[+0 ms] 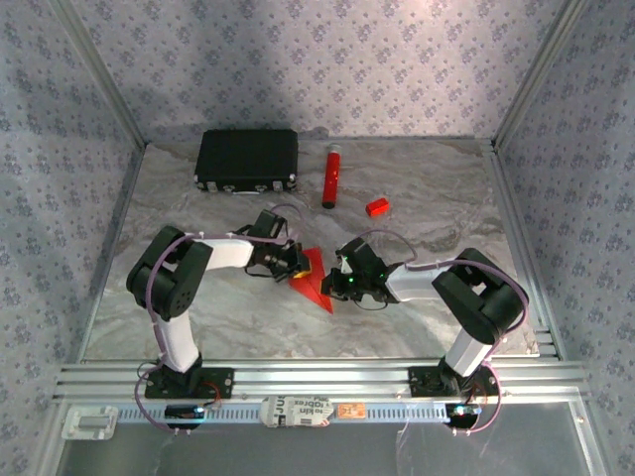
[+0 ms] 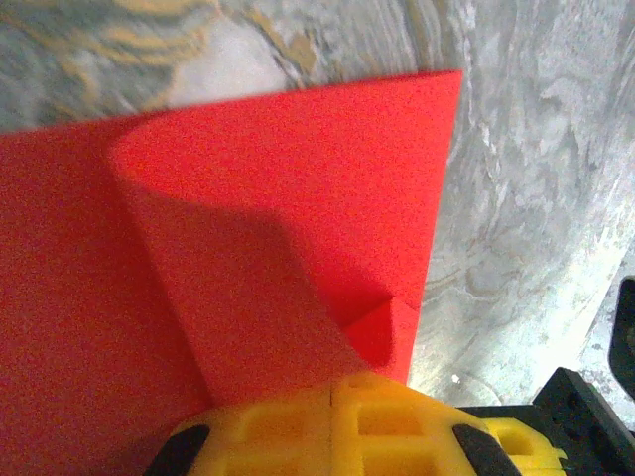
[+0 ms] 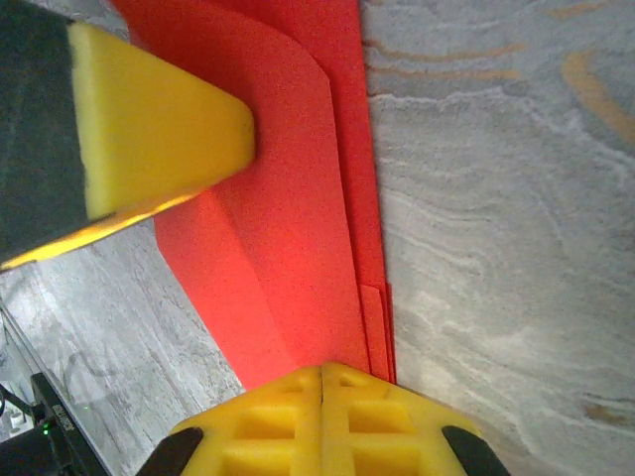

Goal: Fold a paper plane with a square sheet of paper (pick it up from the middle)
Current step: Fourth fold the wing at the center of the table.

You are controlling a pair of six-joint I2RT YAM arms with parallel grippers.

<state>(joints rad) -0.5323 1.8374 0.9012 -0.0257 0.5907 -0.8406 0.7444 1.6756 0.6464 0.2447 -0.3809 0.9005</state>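
The square sheet of paper [image 1: 314, 279] is bright red and lies on the marble table between my two grippers, folded into a narrow pointed wedge. In the left wrist view the paper [image 2: 327, 178] shows a curled flap running toward my left gripper [image 2: 330, 389], whose yellow fingers are shut with their tips pressing on it. My right gripper [image 3: 320, 370] is also shut, its tips resting on the stacked red layers [image 3: 298, 228] by a long straight edge. A left fingertip [image 3: 159, 129] sits on the paper across from it. From above, the left gripper [image 1: 291, 261] and right gripper [image 1: 344, 281] flank the wedge.
A black rectangular case [image 1: 247, 159] lies at the back left. Beside it are a red tube [image 1: 330, 176] and a small red block [image 1: 377, 207]. Patterned walls close in three sides, and aluminium rails [image 1: 317, 377] run along the near edge.
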